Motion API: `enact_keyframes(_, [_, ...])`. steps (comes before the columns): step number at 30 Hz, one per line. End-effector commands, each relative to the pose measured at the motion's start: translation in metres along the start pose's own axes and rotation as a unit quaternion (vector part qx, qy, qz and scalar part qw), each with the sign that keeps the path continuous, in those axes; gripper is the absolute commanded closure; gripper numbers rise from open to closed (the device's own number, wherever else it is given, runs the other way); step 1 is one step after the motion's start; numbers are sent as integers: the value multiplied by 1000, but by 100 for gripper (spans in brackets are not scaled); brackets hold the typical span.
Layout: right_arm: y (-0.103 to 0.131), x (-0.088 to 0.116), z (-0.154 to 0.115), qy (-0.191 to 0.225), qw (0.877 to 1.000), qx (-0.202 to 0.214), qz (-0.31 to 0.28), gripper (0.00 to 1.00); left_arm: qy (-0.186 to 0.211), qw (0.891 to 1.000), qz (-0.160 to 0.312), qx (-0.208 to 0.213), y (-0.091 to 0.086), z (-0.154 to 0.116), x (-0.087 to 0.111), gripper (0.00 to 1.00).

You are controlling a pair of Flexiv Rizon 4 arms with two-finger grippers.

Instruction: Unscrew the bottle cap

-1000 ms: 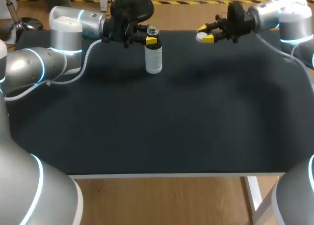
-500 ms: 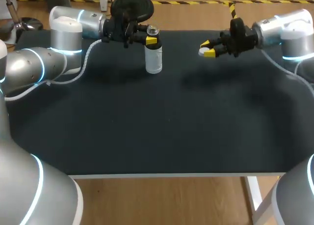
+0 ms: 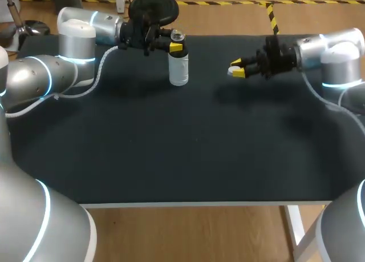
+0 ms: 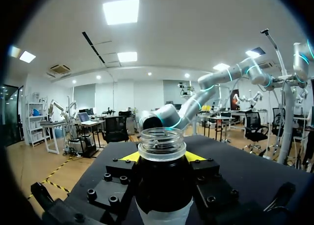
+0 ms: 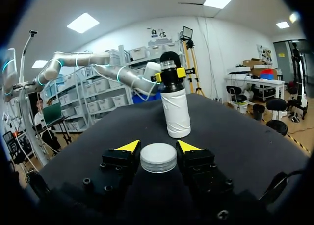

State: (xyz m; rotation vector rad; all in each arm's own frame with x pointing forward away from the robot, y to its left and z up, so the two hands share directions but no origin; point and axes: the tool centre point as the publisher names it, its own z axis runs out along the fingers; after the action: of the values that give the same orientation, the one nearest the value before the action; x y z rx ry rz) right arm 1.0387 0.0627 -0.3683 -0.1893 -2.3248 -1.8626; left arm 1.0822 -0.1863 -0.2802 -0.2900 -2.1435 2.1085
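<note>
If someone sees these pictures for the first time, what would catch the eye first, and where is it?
First comes the clear bottle, standing upright near the far edge of the table, its mouth open, with the left gripper shut on its neck. Next comes the white cap, off the bottle and held between the yellow-tipped fingers of the right gripper, apart from the bottle, toward the table's right side.

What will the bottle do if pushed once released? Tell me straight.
The bottle stands tall on a narrow base, so it would likely tip rather than slide. Its clear mouth looks rigid, probably glass or hard plastic. While the left gripper clamps its neck, it should stay put.
</note>
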Motion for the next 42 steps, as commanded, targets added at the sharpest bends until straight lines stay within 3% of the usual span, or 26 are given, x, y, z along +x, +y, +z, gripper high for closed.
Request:
enact_keyframes(1, [-7, 4, 6, -135, 991, -1, 8, 100, 6, 1000, 0, 2, 2, -1, -5, 100])
enact_keyframes(15, [-24, 0, 16, -118, 991, 29, 47, 100, 6, 1000, 0, 2, 2, -1, -5, 100])
enact_keyframes(17, [-25, 0, 16, -118, 991, 30, 52, 46, 6, 1000, 0, 2, 2, -1, -5, 100])
enact_keyframes(18, [-25, 0, 16, -118, 991, 29, 53, 0, 6, 1000, 0, 2, 2, -1, -5, 100])
enact_keyframes(25, [-23, 1, 13, -122, 991, 28, 54, 0, 6, 1000, 0, 2, 2, -1, -5, 100])
enact_keyframes(26, [-22, 1, 13, -123, 991, 27, 54, 0, 6, 1000, 0, 2, 2, -1, -5, 96])
enact_keyframes(27, [-22, 2, 13, -122, 991, 26, 54, 0, 6, 1000, 0, 2, 2, -1, -5, 58])
enact_keyframes(28, [-21, 2, 13, -119, 991, 23, 54, 0, 6, 1000, 0, 2, 2, -1, -5, 0])
enact_keyframes(42, [-20, 2, 13, -117, 992, 21, 54, 0, 6, 1000, 0, 2, 2, -1, -5, 0])
